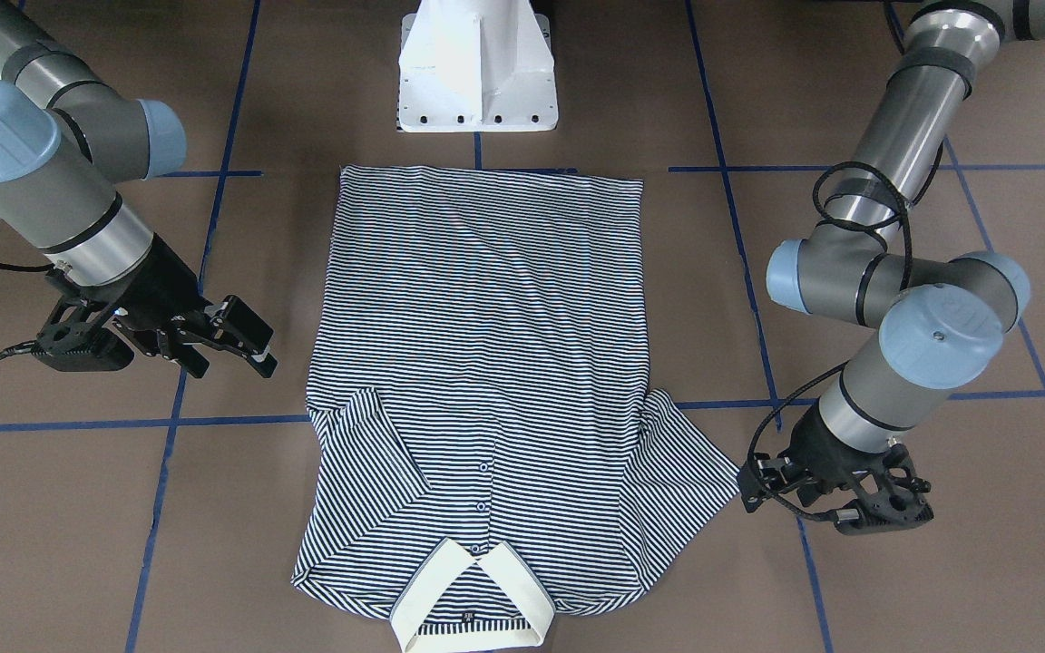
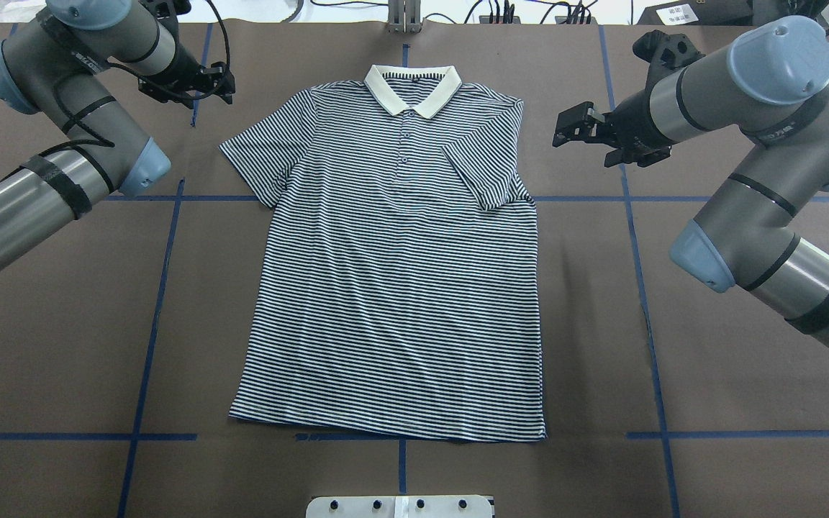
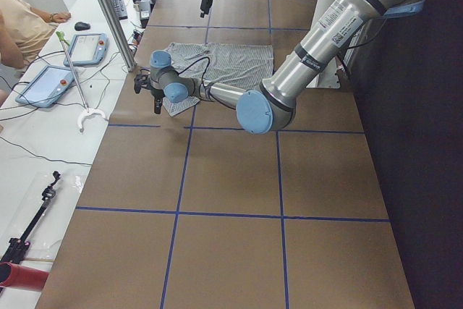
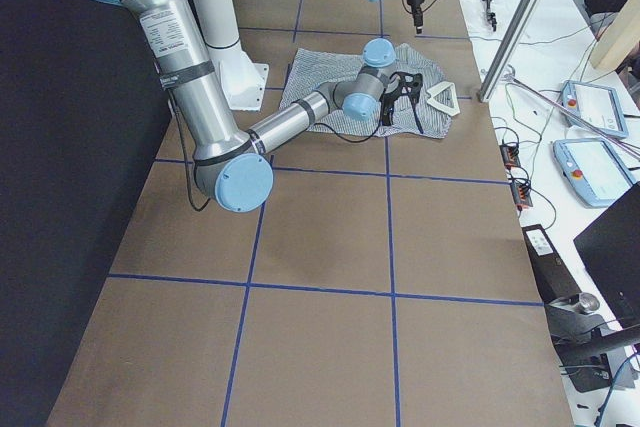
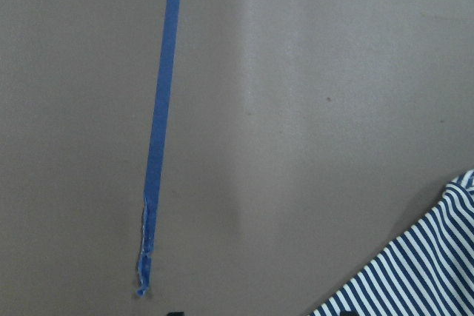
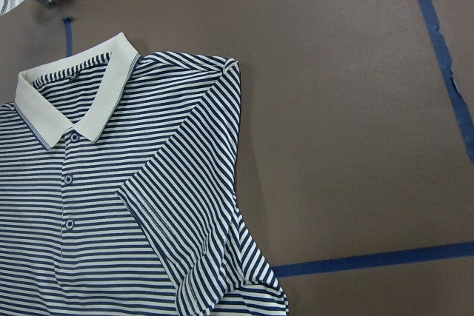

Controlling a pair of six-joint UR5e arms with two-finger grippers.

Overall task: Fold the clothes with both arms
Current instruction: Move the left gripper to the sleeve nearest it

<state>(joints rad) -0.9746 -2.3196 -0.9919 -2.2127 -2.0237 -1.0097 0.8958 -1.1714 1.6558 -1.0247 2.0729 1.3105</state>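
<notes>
Cream collar [image 1: 473, 594] comes closest in the front-facing view, at the end of the polo shirt [image 1: 486, 308] away from the white pedestal base [image 1: 477, 68]. That shirt lies flat and button-side up on the brown desk [image 1: 894, 589], its hem toward the pedestal. Its folded sleeve [image 1: 368, 453], on the right arm's side, is turned inward over the chest. The spread sleeve [image 1: 690, 472] lies flat on the desk. Beside the shirt's edge near the folded sleeve, clear of the cloth, hangs the right gripper [image 1: 234, 355], its jaws apart and holding nothing. Just off the tip of the spread sleeve is the left gripper [image 1: 763, 482]; its jaws are apart. Blue tape lines [image 1: 78, 424] run out from the shirt on both sides.
</notes>
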